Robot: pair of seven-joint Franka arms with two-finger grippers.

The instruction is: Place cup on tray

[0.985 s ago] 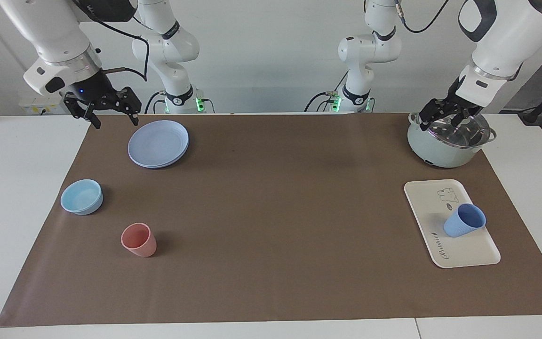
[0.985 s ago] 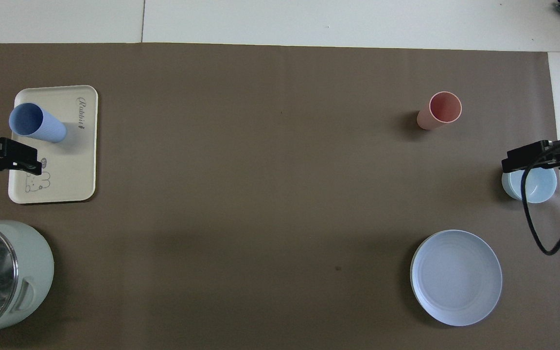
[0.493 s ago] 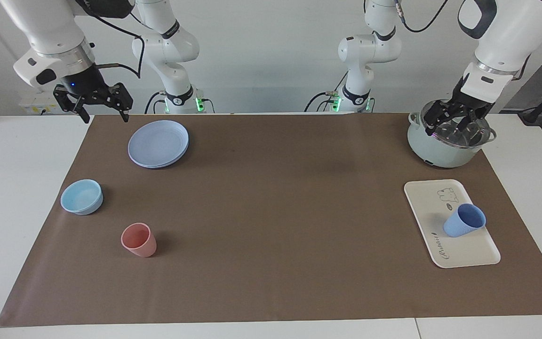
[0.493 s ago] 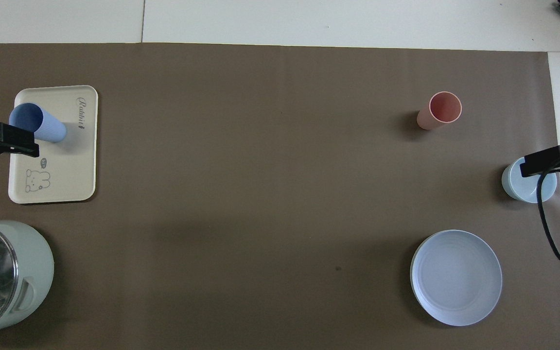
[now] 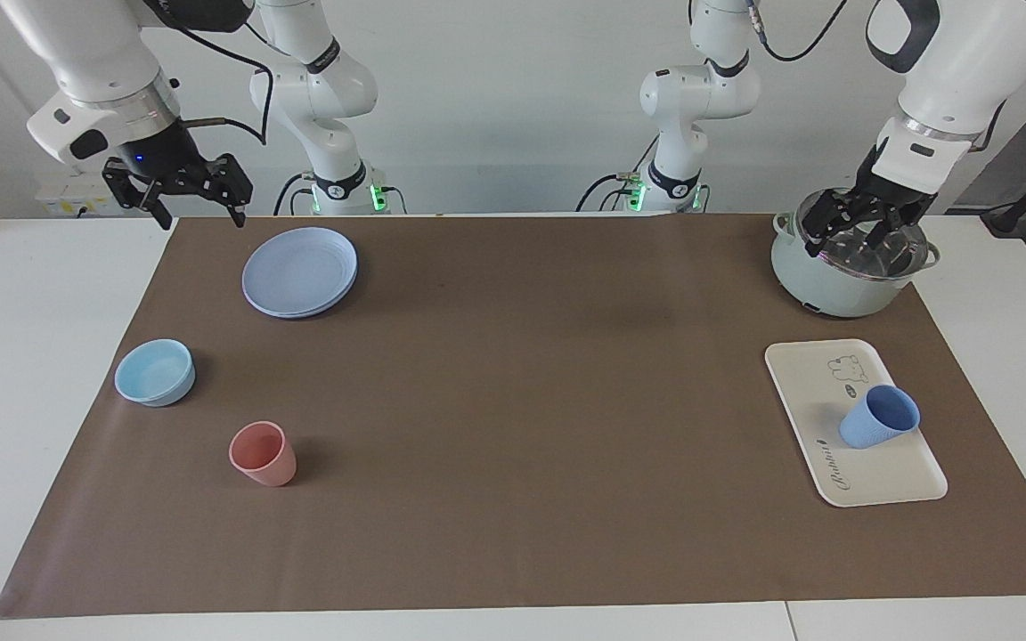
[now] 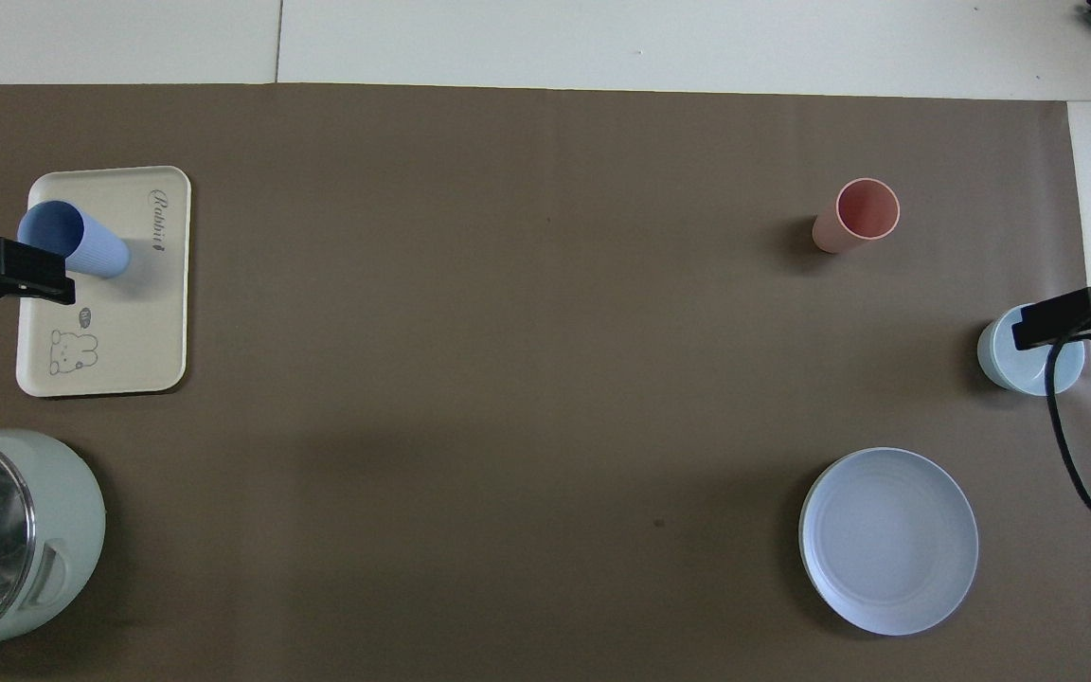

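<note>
White table (image 5: 23,356) covered by a brown mat (image 5: 513,427), plain white wall at the robots' end. Pale-green pot (image 5: 834,285) with glass lid at the left arm's end, left gripper (image 5: 865,223) raised over the tray, fingers spread, empty. Tray (image 5: 811,392), cream with bear print, lies farther from the robots than the pot. Cup (image 5: 878,418), periwinkle and ribbed, stands upright on the tray. Right gripper (image 5: 194,200) open, holds nothing, up over the mat edge near the blue plate (image 5: 299,271)
</note>
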